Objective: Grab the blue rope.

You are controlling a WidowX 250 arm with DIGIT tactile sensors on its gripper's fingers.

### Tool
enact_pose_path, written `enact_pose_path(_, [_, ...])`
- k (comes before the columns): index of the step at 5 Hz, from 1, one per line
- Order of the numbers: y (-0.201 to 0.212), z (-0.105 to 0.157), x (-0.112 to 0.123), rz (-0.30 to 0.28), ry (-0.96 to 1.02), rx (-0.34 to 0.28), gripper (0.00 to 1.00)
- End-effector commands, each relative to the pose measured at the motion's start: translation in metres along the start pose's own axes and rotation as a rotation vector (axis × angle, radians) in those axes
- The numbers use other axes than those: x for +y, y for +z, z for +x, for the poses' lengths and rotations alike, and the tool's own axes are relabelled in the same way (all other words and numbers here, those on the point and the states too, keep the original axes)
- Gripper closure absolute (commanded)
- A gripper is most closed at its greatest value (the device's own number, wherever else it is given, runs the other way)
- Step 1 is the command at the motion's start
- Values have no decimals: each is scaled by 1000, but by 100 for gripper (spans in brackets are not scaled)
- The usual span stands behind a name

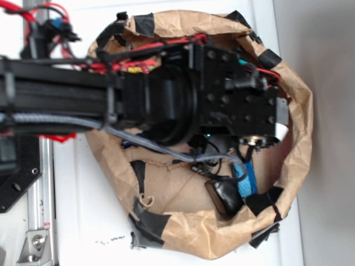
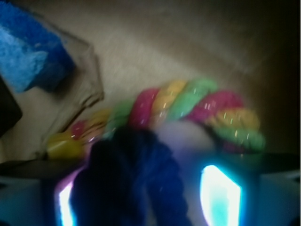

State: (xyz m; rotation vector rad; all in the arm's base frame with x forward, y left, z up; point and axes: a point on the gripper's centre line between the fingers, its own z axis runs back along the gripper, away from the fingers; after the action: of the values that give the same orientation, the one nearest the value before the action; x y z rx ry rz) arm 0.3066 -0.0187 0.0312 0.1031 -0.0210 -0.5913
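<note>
**Closing on the navy strand only**

While the blue rope (image 2: 129,181) sits between the end effector (image 2: 141,197) pads, whether they press it or stand apart I cannot tell. It lies in front of the multicoloured rope (image 2: 188,106), touching or nearly so. Closing squarely on the navy twist alone, clear of that rope and the blue sponge (image 2: 30,49), looks best inside the paper-lined bin (image 1: 222,238).

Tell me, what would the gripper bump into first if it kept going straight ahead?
Probably the thick dark navy twisted rope, already between the gripper fingers; the red-yellow-green twisted rope lies just beyond. Depth is blurry.
</note>
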Motion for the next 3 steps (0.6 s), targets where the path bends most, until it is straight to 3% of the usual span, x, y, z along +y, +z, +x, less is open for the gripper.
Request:
enact_pose_path(1, [29, -4, -3, -48, 55, -90, 100])
enact_pose_path(3, [106, -39, 6, -12, 280, -193, 100])
